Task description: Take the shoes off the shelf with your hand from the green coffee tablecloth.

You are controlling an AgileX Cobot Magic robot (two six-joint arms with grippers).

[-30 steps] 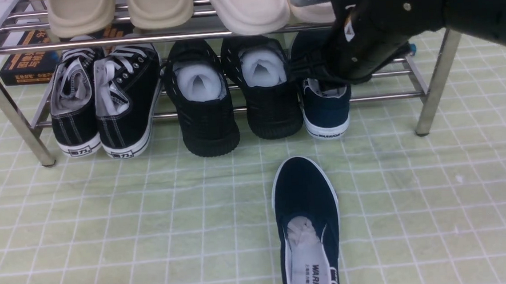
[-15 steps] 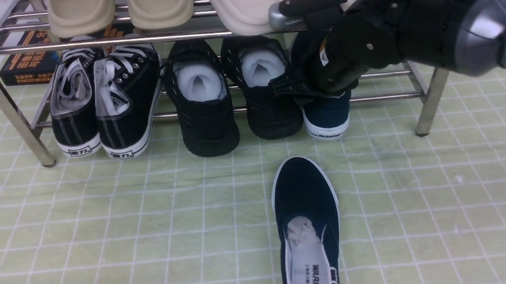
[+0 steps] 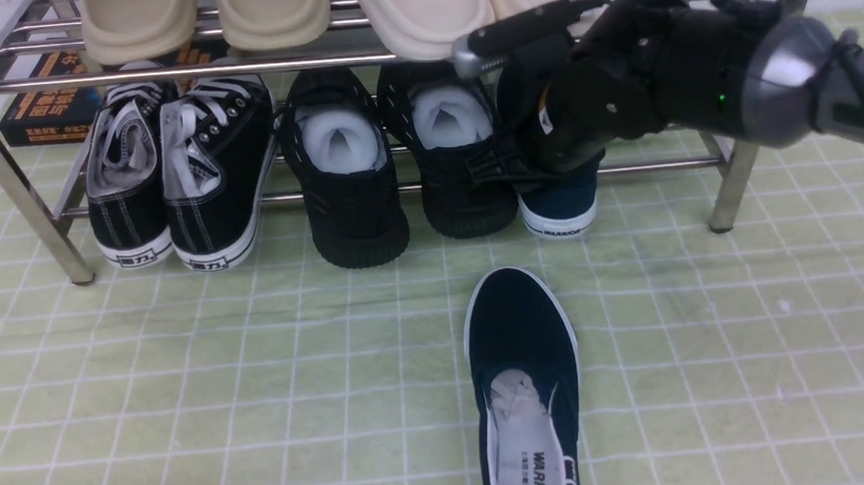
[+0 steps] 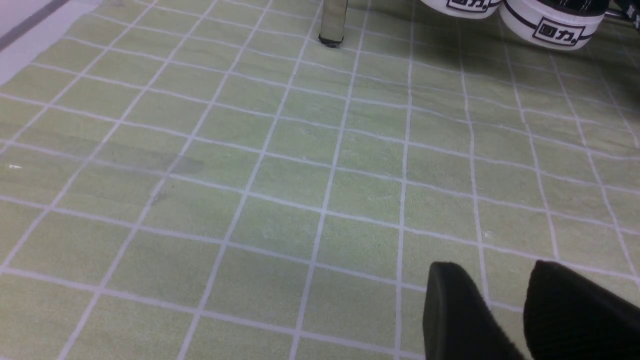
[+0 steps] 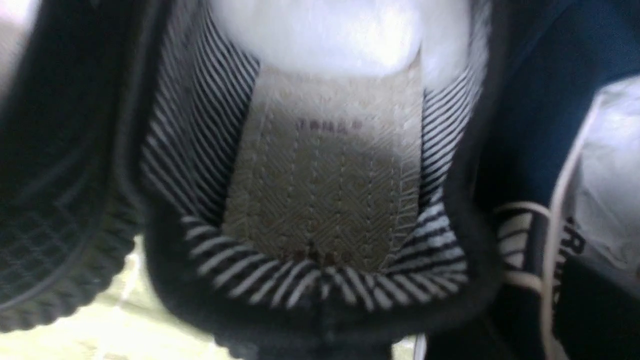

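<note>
Now, right gripper (image 3: 477,110): reaches in from the right at the lower tier of the shelf (image 3: 732,183); fingers both down at the navy shoe and about half open, silver-ended wrist camera by the top rail; nothing visibly clamped, contact with the shoe cannot be told.
Shoe on rack: navy slip-on (image 3: 560,204), rightmost on the lower tier, just beside a black knit shoe (image 3: 467,194), heel facing the camera, upper part hidden by the gripper.
Shoe on cloth: second navy slip-on (image 3: 521,343) lies on the green tablecloth (image 3: 182,366) in front of the rack, toe toward it.
Left gripper (image 4: 505,285): low over bare cloth, fingers slightly apart, holding nothing.
</note>
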